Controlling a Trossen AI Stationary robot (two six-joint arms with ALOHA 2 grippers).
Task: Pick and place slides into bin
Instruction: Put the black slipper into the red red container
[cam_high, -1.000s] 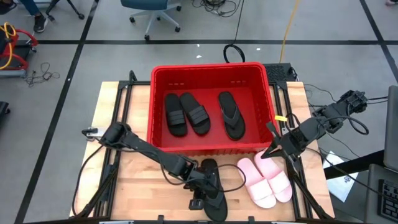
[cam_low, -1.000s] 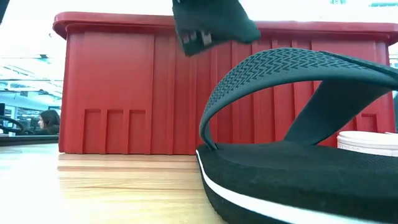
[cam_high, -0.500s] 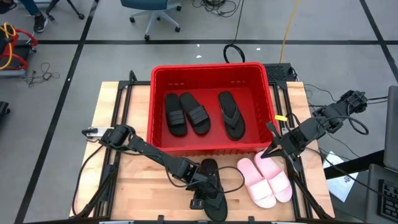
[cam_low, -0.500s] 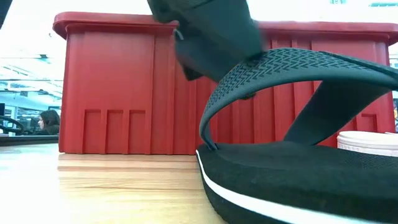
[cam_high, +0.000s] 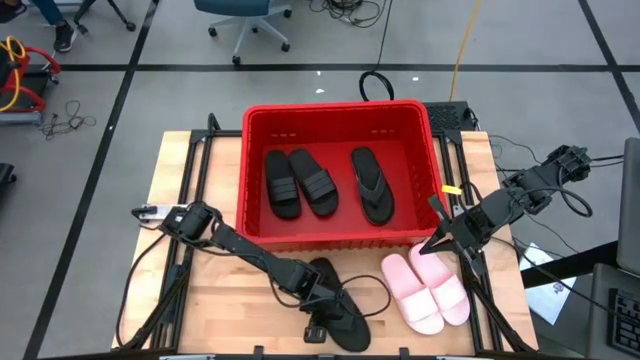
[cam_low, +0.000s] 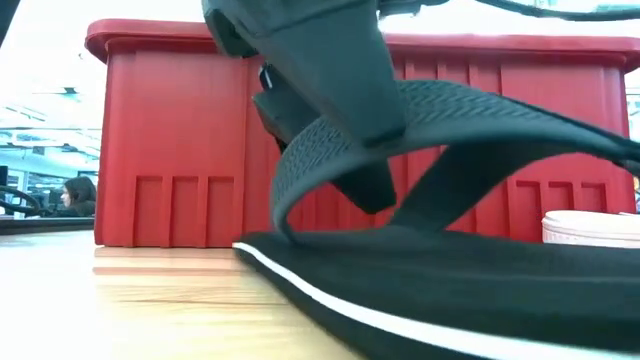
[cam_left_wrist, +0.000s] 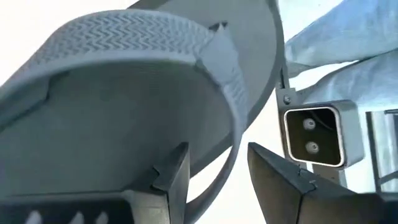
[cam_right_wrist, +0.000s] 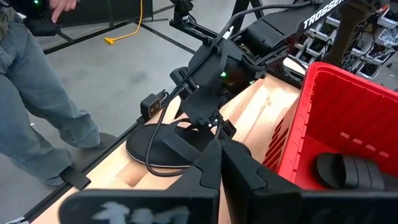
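A black thong flip-flop lies sole-down on the table in front of the red bin. My left gripper is down at its strap and part open. It also shows in the low view and the left wrist view. Two black wide-strap slides and another black flip-flop lie in the bin. Two pale pink slides lie on the table to the right. My right gripper is shut and empty beside the bin's near right corner. My left gripper has the flip-flop's strap between its two fingers. One finger is over the strap and the other is under it. The fingers slant down from the table's left side. The sole rests on the table.
The small low-view camera stands at the table's near edge, right beside the flip-flop. A person stands on the floor beyond the table. An office chair and cables lie behind the bin.
My left gripper has come down and toward the near edge onto the flip-flop's strap. The flip-flop has turned on the table: its far end has swung toward the left edge, and it now lies slantwise.
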